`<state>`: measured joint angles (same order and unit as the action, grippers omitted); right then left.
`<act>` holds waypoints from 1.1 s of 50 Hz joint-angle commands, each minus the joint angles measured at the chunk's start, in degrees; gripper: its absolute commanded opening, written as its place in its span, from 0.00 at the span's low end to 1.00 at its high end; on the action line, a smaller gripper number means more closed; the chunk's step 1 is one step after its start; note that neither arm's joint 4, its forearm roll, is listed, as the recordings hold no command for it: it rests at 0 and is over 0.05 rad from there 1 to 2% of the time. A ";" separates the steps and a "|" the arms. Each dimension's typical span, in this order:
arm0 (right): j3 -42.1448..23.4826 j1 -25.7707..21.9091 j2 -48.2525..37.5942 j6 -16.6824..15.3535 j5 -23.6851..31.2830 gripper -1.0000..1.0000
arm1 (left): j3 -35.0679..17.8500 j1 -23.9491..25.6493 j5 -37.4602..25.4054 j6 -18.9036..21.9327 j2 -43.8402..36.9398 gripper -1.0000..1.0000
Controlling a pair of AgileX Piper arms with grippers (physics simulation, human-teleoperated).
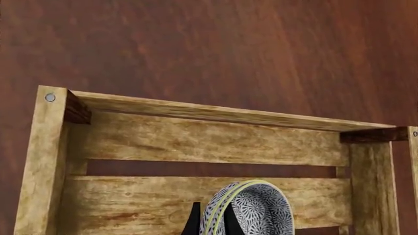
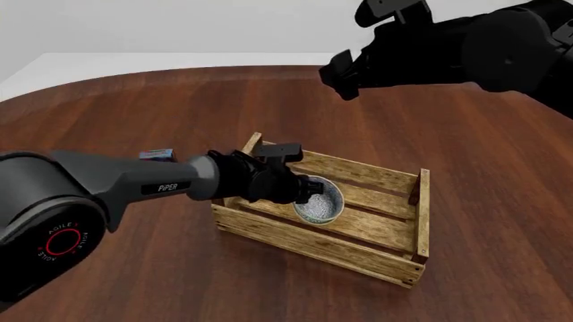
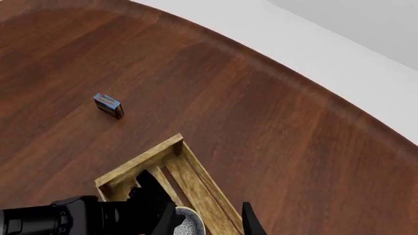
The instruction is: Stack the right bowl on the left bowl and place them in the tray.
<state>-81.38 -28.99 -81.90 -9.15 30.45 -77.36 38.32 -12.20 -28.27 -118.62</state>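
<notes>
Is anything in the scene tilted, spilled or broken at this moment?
Nothing is spilled or broken. The stacked bowls are tilted, pinched at the rim by the left gripper over the tray, not resting flat.

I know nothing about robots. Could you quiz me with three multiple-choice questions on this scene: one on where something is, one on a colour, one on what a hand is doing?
1. Where is the small box?
A. inside the tray
B. on the table outside the tray
C. in a hand

2. What colour is the table?
A. white
B. green
C. reddish-brown

3. What is the left hand doing?
A. gripping the bowls' rim
B. hanging open over bare table
C. holding the box

Answers:
1 B, it sits on the wood away from the tray.
2 C, dark reddish wood grain.
3 A, its fingers pinch the rim of the patterned bowls over the tray.
</notes>
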 commanded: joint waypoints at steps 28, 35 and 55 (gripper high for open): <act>1.15 -1.18 0.65 0.45 -0.55 1.00 | 2.11 -1.05 -0.05 2.65 1.46 1.00; 1.15 -1.19 0.80 0.46 -0.48 1.00 | 2.32 -1.43 -1.03 3.28 4.36 1.00; 1.02 -1.19 0.52 0.52 -0.50 1.00 | 6.55 -3.52 0.26 2.62 14.03 1.00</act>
<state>-81.48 -28.97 -81.03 -9.09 30.72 -74.19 37.05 -14.41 -25.75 -107.46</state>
